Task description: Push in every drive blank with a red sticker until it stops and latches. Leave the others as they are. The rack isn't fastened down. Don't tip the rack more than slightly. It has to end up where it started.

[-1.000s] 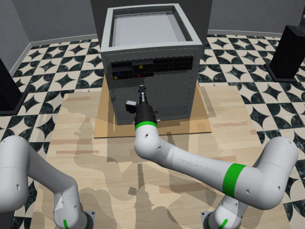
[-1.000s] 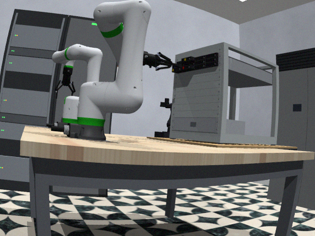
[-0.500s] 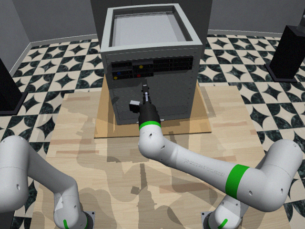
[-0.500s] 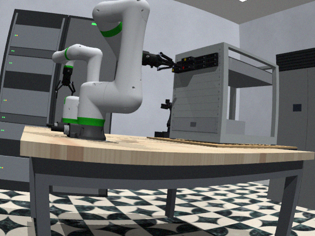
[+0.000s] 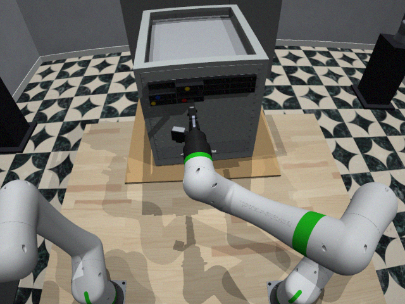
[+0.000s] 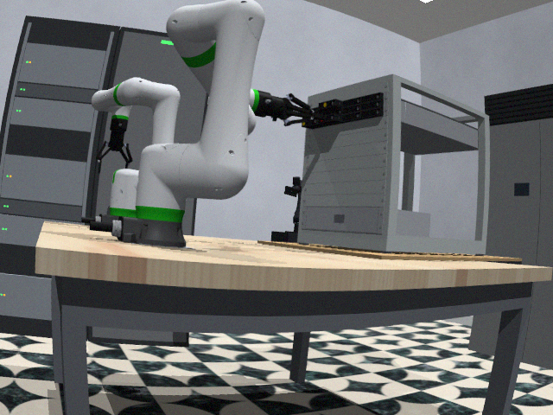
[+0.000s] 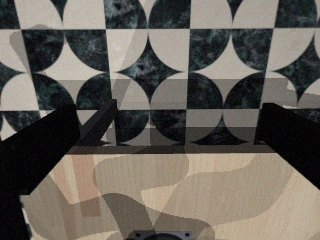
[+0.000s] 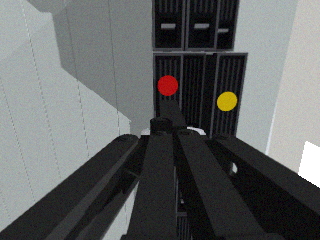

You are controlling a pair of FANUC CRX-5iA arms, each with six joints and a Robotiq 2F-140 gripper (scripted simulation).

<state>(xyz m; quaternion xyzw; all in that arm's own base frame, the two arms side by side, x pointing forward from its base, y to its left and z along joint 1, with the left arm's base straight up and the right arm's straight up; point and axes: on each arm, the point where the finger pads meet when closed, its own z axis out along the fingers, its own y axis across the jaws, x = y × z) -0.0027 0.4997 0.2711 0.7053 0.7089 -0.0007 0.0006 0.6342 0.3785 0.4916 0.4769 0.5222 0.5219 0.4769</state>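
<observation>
Behind me I see a tall equip. cabinet [image 6: 55,107] w/ small green & amber lights. Opp. side: dark grey cabinet [image 6: 509,223]. Two black pedestals [image 5: 376,71] [image 5: 11,121] stand on the B&W patterned floor [image 5: 295,70] [image 6: 250,357] [image 7: 205,55], apart from my desk [image 5: 163,202] [image 6: 290,277] [image 7: 225,185]. Grey walls [image 5: 326,19] [image 6: 357,58] round me.

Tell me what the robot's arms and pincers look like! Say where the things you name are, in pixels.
Both arms are smooth, rounded and white, with bright green bands. The left pincer [image 6: 114,163] and right pincer [image 5: 191,107] [image 6: 311,112] [image 8: 167,114] are black, with long, thin fingers.
</observation>
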